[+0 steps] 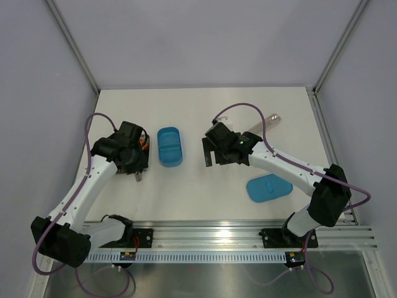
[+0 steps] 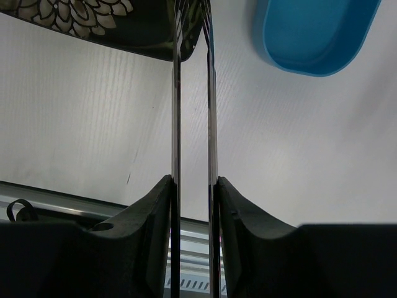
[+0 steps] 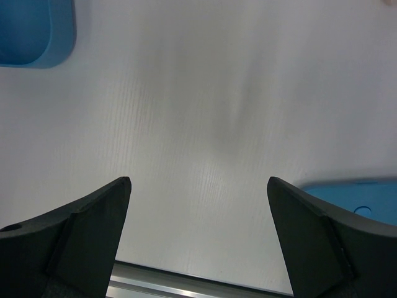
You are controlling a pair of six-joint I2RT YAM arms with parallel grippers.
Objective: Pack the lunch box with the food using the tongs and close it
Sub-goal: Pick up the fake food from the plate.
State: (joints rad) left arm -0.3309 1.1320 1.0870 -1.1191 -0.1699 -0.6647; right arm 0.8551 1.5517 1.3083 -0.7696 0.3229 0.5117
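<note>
The left jaws are pinching the tongs [image 2: 175, 124], pressing the two thin arms partway together. The tongs are pointing straight out from the jaws, tips reaching over the plate [image 2: 105, 22] edge, where a bit of orange food [image 1: 144, 143] is peeking out. The box [image 1: 169, 146] is sitting on the desk [image 3: 198, 124] just right of those tips. The right jaws are standing wide apart, holding nothing, between box and lid [image 1: 268, 187]. The left arm is nearer the food.
</note>
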